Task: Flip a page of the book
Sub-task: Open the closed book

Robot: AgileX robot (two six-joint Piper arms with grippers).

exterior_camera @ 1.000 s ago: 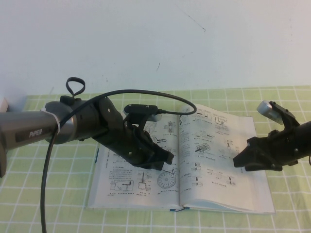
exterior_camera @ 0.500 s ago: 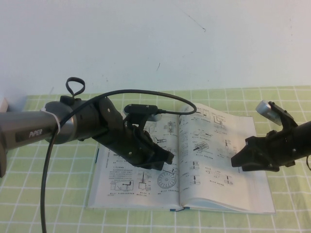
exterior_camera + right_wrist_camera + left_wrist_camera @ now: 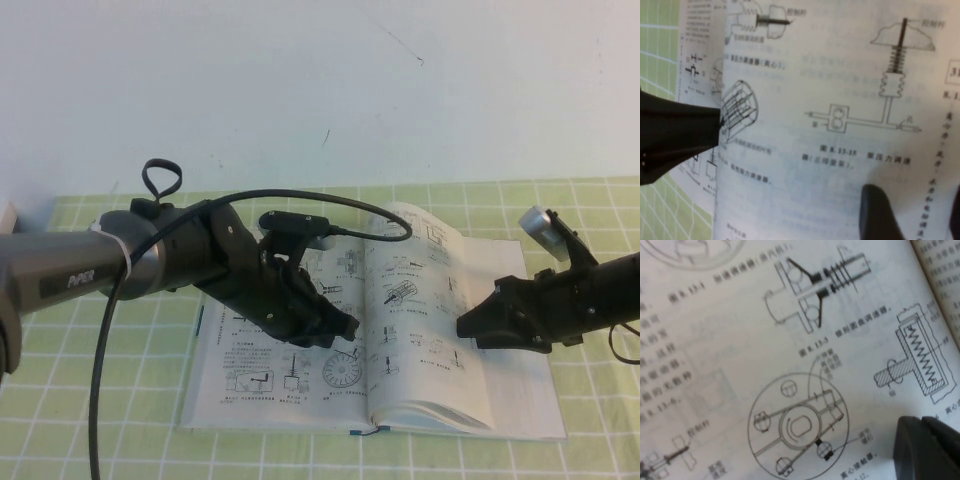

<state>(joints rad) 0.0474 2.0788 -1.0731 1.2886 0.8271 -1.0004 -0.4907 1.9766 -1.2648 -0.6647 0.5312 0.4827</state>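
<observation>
The book [image 3: 250,395] lies open on the green checked cloth. My left gripper [image 3: 345,325] is shut and its tip presses down on the left-hand leaf beside a round diagram [image 3: 795,427]; its fingers [image 3: 927,447] rest together on the paper. The right-hand page [image 3: 420,300] bows up into a hump near the spine. My right gripper [image 3: 465,328] sits low at that page's outer edge. Its two fingers [image 3: 880,215] stand apart over the printed page [image 3: 840,100], so the right gripper [image 3: 917,220] is open with nothing clamped between them.
A black cable [image 3: 100,380] loops from the left arm over the book's top edge. A pale wall rises behind the table. Green cloth [image 3: 600,420] shows to the right of the book and in front of it. The left gripper's dark tip [image 3: 675,135] shows past the lifted page's edge.
My right gripper has slid left across the right-hand page, and the page has buckled up toward the spine. The left arm has barely shifted and still presses the left leaf.
</observation>
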